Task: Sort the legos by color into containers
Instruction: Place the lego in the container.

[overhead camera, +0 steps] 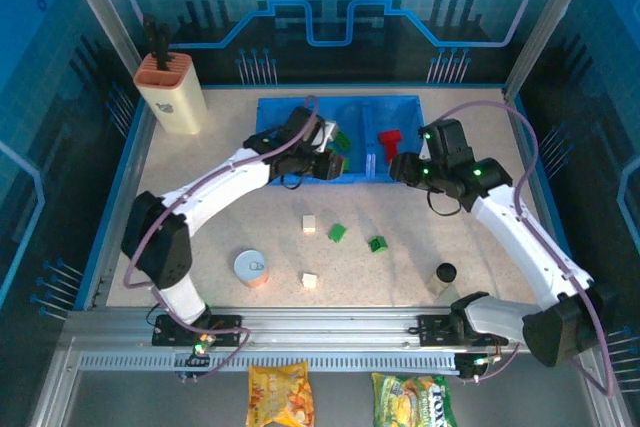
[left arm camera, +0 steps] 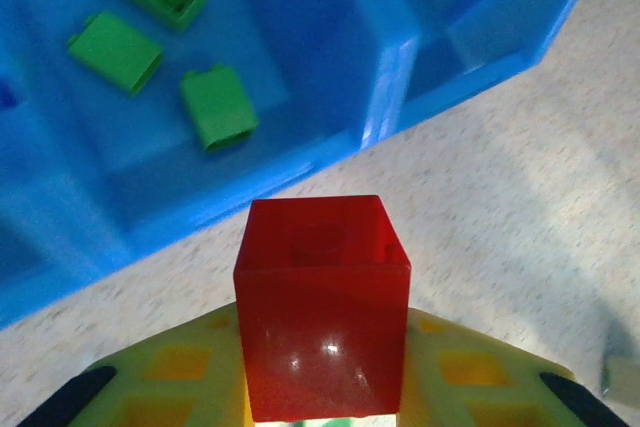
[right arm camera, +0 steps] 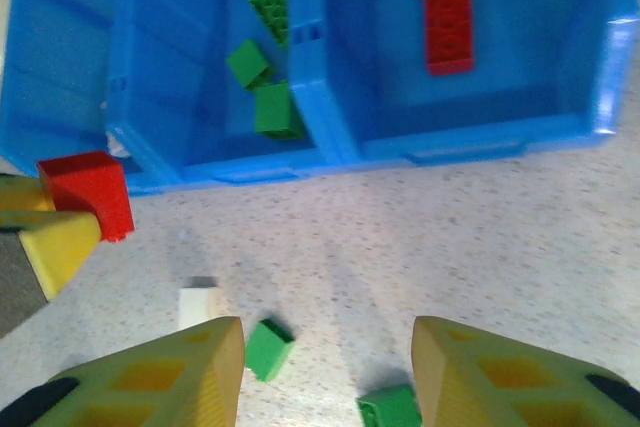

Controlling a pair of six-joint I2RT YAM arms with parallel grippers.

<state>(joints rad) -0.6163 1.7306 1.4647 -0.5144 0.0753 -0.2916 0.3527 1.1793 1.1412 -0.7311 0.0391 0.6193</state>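
One red brick [left arm camera: 322, 307] is being gripped by the left claw [right arm camera: 50, 215] at the near wall of the blue tray [right arm camera: 470, 137]; the right claw [right arm camera: 325, 352] is hovering half open, empty. Sorted green bricks [right arm camera: 268, 107] and sorted red bricks [right arm camera: 448, 17] are lying inside; two loose green bricks [overhead camera: 337, 233] and two cream bricks [overhead camera: 309, 223] are waiting on the bench [overhead camera: 400, 292].
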